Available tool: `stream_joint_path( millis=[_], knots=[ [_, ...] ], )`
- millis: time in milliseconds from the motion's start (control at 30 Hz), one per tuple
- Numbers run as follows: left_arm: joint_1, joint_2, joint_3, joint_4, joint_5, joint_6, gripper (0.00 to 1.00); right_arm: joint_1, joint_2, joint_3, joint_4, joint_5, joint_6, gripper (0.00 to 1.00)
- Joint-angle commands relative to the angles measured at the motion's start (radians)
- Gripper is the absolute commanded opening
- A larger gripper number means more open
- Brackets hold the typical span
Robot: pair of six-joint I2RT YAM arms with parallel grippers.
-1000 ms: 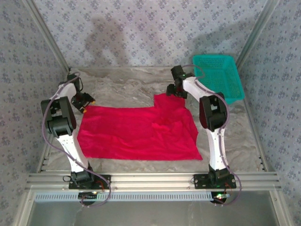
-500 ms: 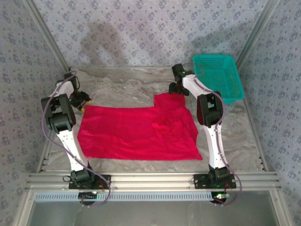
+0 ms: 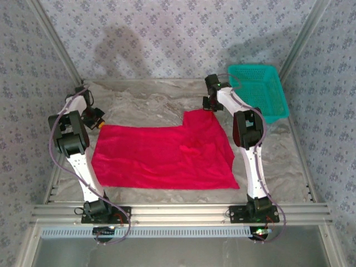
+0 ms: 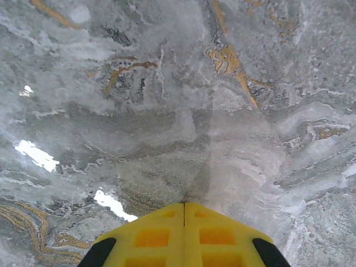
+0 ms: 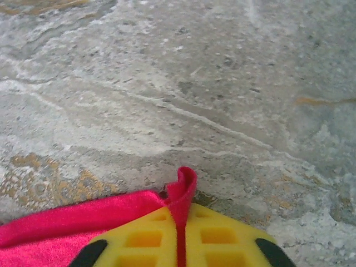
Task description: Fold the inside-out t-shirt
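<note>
Checked against a second back: both pincers gone from spread to pressed together. Right gripper (image 5: 181, 207): clamped on a small upstanding fold of the inside-out t-shirt (image 3: 167, 153), with red cloth caught in the seam between the yellow fingers (image 5: 222, 236). Grab sits at the far right corner of the garment, near the teal mesh basket (image 3: 258, 92). Left gripper (image 4: 184, 204): shut tight too, but on nothing. No red anywhere in its seam, just bare marbled table (image 4: 167, 111) ahead of the tips. From the top camera, appears parked just off the far left corner of the shirt, having drifted slightly away from the cloth while closing. Cannot tell from there whether touching the hem. Shirt itself unchanged: spread flat mid-table between the two arms, near hem toward the bases, no layer turned over yet. Reads as one good pinch and one miss, so the fold not started. Would not lift on the right corner alone; likely to drag the cloth skewed and bunch the right side. Probably needs the left reopened, moved back over the corner and re-pinched before any joint lift. Also worth watching the right hold: only a thin lip of fabric caught, so could slip under tension.
</note>
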Motion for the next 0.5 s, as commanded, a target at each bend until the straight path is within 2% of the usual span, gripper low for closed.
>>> stream_joint_path(
  millis=[0, 33, 200, 300, 467],
  knots=[
    [-0.021, -0.030, 0.017, -0.013, 0.043, -0.003, 0.00, -0.001, -0.038, 0.031, -0.034, -0.044, -0.019, 0.03],
    [-0.024, -0.041, 0.025, -0.016, 0.044, -0.004, 0.00, -0.001, -0.055, 0.033, -0.034, -0.047, -0.024, 0.00],
    [-0.036, -0.100, 0.037, -0.047, 0.048, -0.001, 0.00, 0.000, -0.166, 0.000, -0.038, -0.091, -0.032, 0.00],
    [-0.036, -0.174, -0.031, -0.030, 0.045, -0.001, 0.00, 0.003, -0.275, -0.093, -0.021, -0.113, -0.032, 0.00],
    [-0.033, -0.319, -0.187, 0.016, 0.041, -0.004, 0.00, 0.004, -0.518, -0.351, 0.070, -0.149, -0.028, 0.00]
  ],
)
